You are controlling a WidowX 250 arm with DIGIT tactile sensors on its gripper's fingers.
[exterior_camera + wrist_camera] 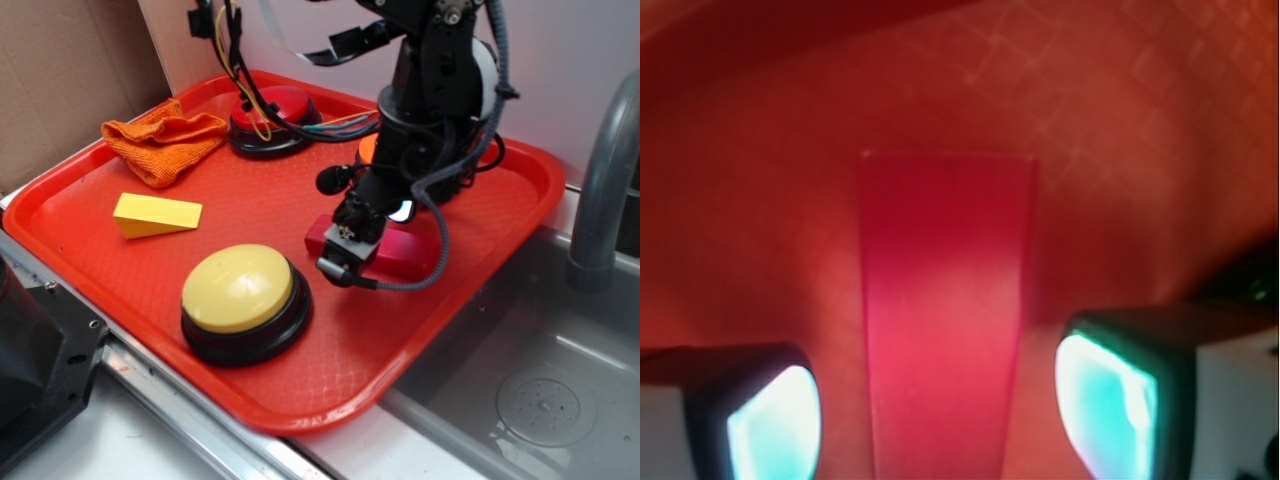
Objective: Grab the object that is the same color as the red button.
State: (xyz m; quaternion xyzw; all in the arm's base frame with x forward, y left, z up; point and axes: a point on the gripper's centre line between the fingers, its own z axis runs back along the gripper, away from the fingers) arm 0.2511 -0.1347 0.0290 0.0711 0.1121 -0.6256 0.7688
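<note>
The gripper (pixel 940 410) was open, one finger on each side of the red block (pixel 945 310), with a gap between pads and block. The block lay flat on the red tray (pixel 480 270), toward its right side, partly hidden under the arm. The red button (pixel 275 105) sat at the tray's back edge. A yellow button (pixel 240 290) stood in front, a yellow wedge (pixel 157 214) and orange cloth (pixel 165 140) to the left.

Red tray (pixel 90 215) w/ red block (pixel 405 252), buttons, wedge, cloth.
</note>
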